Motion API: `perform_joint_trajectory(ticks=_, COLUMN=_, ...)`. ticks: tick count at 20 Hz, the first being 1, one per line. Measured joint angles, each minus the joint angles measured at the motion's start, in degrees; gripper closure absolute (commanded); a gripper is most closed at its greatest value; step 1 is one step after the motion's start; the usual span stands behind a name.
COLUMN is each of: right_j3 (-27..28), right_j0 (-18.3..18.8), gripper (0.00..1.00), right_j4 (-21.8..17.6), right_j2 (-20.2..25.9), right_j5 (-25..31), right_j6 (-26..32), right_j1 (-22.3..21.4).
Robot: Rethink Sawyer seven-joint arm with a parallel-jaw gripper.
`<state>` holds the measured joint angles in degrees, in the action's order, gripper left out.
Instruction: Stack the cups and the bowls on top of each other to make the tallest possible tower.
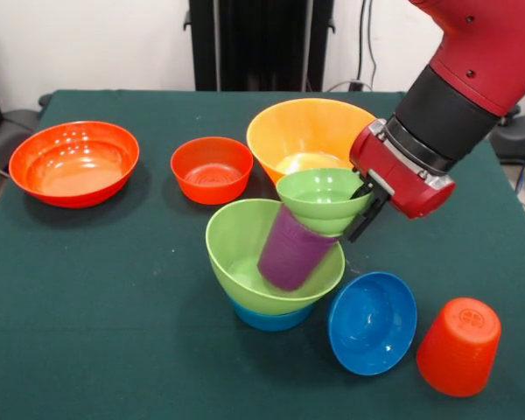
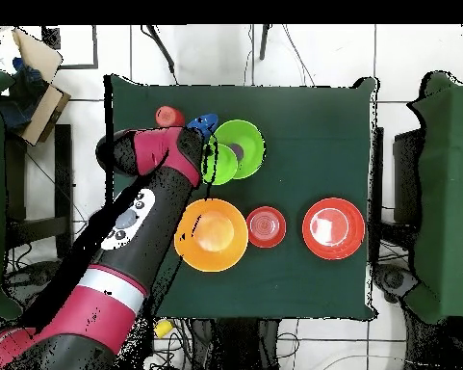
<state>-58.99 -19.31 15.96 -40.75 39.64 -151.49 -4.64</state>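
Observation:
A large light green bowl [image 1: 238, 241] sits nested on a light blue bowl [image 1: 271, 318] at the table's middle. A purple cup [image 1: 292, 252] leans tilted inside it, and a small light green bowl [image 1: 322, 198] rests tilted on the cup's top. My gripper [image 1: 361, 213] is at that small bowl's right rim, its black fingers [image 1: 360, 223] closed on the rim. In the overhead view the gripper [image 2: 207, 154] covers the small bowl's [image 2: 222, 166] edge. An orange-red cup [image 1: 459, 346] stands upside down at the front right. I cannot make out the yellow cup.
A dark blue bowl [image 1: 372, 322] lies tipped on its side beside the stack. A large yellow-orange bowl [image 1: 308, 131] stands just behind the stack, with a medium red-orange bowl [image 1: 212, 169] and a large red-orange bowl [image 1: 74, 163] to its left.

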Motion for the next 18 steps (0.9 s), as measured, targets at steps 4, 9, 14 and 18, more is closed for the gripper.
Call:
perform_joint_trajectory(ticks=4, right_j3=0.1, right_j0=-0.3, gripper=1.00, right_j4=0.0, right_j2=-2.5, right_j5=0.0, right_j6=0.0, right_j1=1.4)
perform_joint_trajectory(ticks=9, right_j3=0.9, right_j0=-0.8, gripper=1.00, right_j4=0.0, right_j2=-6.8, right_j5=-0.1, right_j6=0.0, right_j1=4.0)
perform_joint_trajectory(ticks=14, right_j3=1.2, right_j0=-0.8, gripper=1.00, right_j4=0.0, right_j2=-9.0, right_j5=-1.3, right_j6=0.0, right_j1=5.7)
perform_joint_trajectory(ticks=18, right_j3=1.2, right_j0=-0.8, gripper=1.00, right_j4=0.0, right_j2=-9.5, right_j5=-3.6, right_j6=0.0, right_j1=6.4)
